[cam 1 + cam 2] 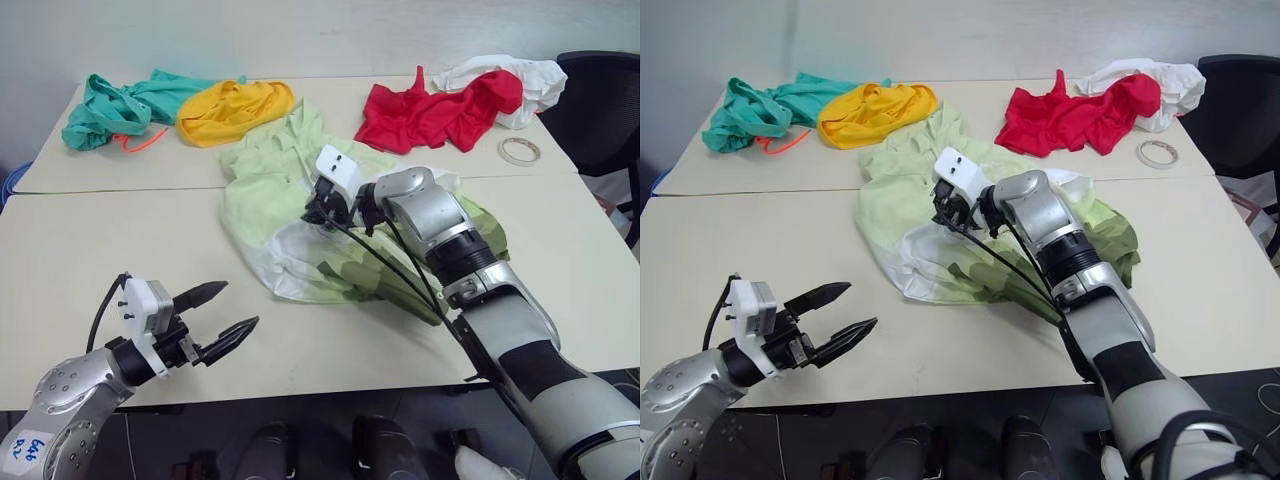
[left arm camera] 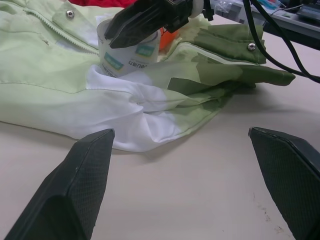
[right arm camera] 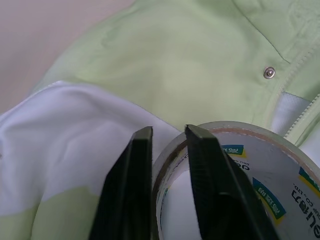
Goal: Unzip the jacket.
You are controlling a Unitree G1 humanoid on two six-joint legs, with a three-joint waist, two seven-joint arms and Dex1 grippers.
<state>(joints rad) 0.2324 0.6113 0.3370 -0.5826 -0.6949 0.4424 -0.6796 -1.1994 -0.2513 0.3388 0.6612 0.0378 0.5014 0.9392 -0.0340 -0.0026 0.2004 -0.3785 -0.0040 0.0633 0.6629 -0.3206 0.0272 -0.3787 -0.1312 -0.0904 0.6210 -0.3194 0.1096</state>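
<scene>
The pale-green jacket (image 1: 265, 185), with its white band and olive panels, lies crumpled in the middle of the table. A roll of clear tape (image 2: 127, 60) stands on the jacket beside the zipper (image 2: 55, 30). My right gripper (image 3: 167, 135) is over the jacket and is closing on the tape roll (image 3: 250, 170), with one finger inside the ring and one outside. A snap button (image 3: 269, 73) sits beside the zipper. My left gripper (image 1: 228, 312) hovers open over bare table in front of the jacket, holding nothing.
At the back of the table lie a teal garment (image 1: 120, 108), a yellow garment (image 1: 235, 108), a red garment (image 1: 435, 112) and a white one (image 1: 520, 80). A second tape ring (image 1: 519, 150) lies at the right. A black chair (image 1: 600, 100) stands past the right edge.
</scene>
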